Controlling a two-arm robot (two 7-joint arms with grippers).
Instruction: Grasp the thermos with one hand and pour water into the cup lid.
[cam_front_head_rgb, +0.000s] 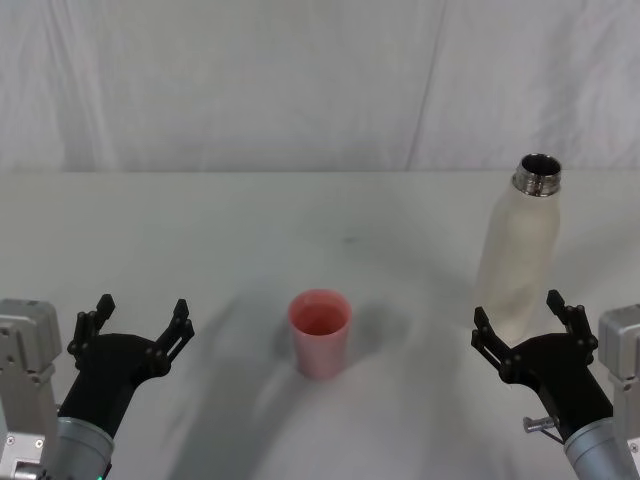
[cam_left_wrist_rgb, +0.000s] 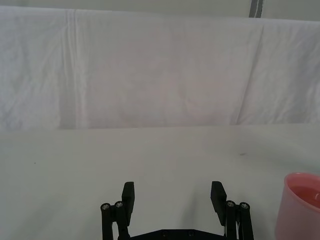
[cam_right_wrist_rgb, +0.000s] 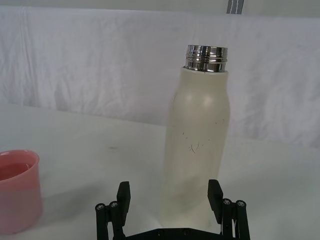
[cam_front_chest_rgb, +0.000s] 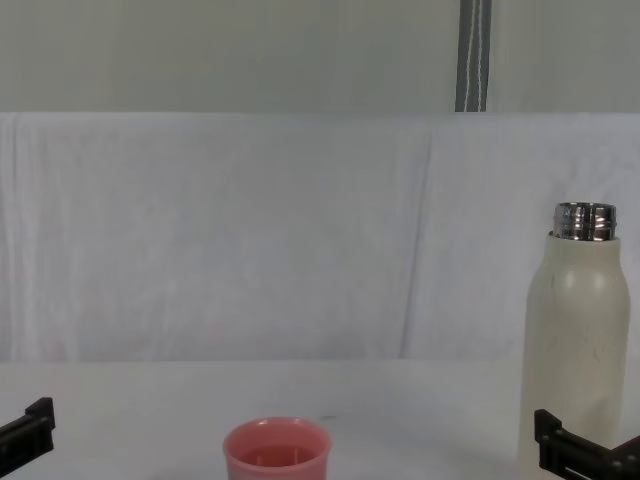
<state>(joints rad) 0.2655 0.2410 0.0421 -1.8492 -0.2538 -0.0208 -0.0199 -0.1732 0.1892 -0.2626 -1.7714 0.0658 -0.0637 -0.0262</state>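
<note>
The right gripper (cam_front_head_rgb: 530, 323) hangs low at the near right of the white table (cam_front_head_rgb: 200, 230), its black fingers spread wide and holding nothing. Just beyond its fingertips stands the thermos (cam_front_head_rgb: 517, 248), upright on the table, a tall cream-white bottle with rounded shoulders and an uncapped, shiny threaded steel neck; from the right wrist view the thermos (cam_right_wrist_rgb: 199, 140) rises directly ahead of the parted fingers (cam_right_wrist_rgb: 123, 194), its base lined up with the gap between them, though no finger touches it. To the left of the thermos, near the table's middle and well apart from the bottle, sits the cup lid (cam_front_head_rgb: 320, 333), a small salmon-pink cup standing upright with its mouth up; whether it holds any liquid cannot be told. In the chest view the cup lid (cam_front_chest_rgb: 277, 453) shows at the lower centre and the thermos (cam_front_chest_rgb: 579, 355) at the right edge. The left gripper (cam_front_head_rgb: 141, 323) is at the near left of the table, fingers likewise spread and empty, with the cup lid (cam_left_wrist_rgb: 301, 206) off to its right side. A white draped cloth (cam_front_chest_rgb: 250, 230) backs the table.
</note>
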